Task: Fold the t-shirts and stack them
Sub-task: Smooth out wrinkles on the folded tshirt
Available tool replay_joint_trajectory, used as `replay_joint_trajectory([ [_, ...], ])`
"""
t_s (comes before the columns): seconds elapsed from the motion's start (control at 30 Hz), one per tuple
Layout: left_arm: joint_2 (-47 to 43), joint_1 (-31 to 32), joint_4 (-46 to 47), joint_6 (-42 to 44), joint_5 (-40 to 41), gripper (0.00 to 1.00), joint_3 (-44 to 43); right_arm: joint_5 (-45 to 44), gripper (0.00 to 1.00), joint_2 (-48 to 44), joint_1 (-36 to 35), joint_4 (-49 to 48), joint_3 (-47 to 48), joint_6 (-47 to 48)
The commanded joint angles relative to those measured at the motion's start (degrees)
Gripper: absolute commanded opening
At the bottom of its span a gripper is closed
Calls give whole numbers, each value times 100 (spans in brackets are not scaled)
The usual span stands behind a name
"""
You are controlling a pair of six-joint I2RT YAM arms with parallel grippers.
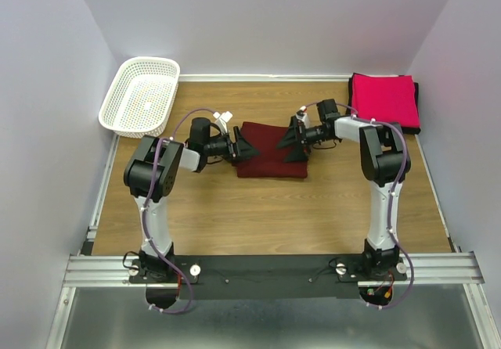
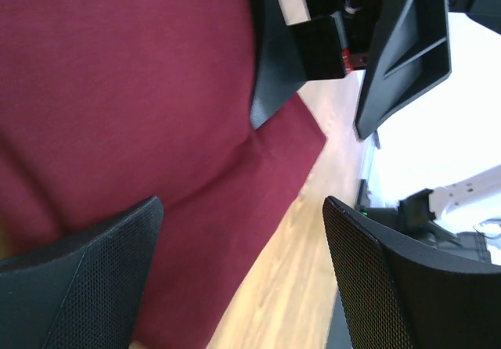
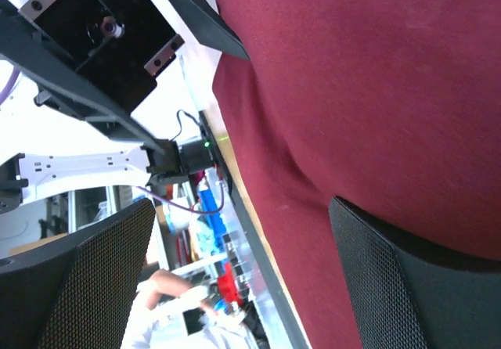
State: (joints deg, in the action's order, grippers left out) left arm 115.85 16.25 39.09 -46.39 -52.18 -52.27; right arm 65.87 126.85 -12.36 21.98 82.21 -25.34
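A folded dark maroon t-shirt (image 1: 271, 160) lies in the middle of the wooden table. It fills much of the left wrist view (image 2: 125, 106) and the right wrist view (image 3: 368, 91). My left gripper (image 1: 244, 149) is open at the shirt's left edge, with nothing between its fingers. My right gripper (image 1: 297, 142) is open at the shirt's right edge and empty. A folded bright pink-red t-shirt (image 1: 383, 99) lies at the back right on top of a black one (image 1: 417, 108), of which only the edge shows.
A white plastic mesh basket (image 1: 141, 95) stands at the back left corner. Walls close the table on the left, back and right. The metal rail (image 1: 266, 267) with both arm bases runs along the near edge.
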Motion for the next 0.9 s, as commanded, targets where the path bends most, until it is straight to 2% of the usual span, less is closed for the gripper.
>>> replay_joint_trajectory([
  [0.0, -167, -315, -613, 666, 333, 92, 121, -549, 100, 25, 190, -9, 93, 250],
  [0.13, -1116, -18, -579, 965, 42, 92, 436, 66, 100, -598, 164, -62, -362, -41],
  [0.2, -1573, 245, -290, 720, -72, 92, 726, 163, 100, -1020, 94, -97, -565, -172],
  [0.33, -1803, 519, 326, 245, -134, 92, 1078, 234, 100, -1443, -195, -579, -1057, -760],
  [0.4, -1646, 633, 502, 79, -204, 92, 1044, 234, 100, -1435, -319, -949, -1260, -1104],
  [0.63, -548, 660, 784, -177, -292, 92, 736, 163, 100, -583, -443, -1117, -1498, -964],
  [0.87, 95, 283, 582, 68, -64, 89, 1070, 5, 100, -160, -127, -1117, -1796, -700],
])
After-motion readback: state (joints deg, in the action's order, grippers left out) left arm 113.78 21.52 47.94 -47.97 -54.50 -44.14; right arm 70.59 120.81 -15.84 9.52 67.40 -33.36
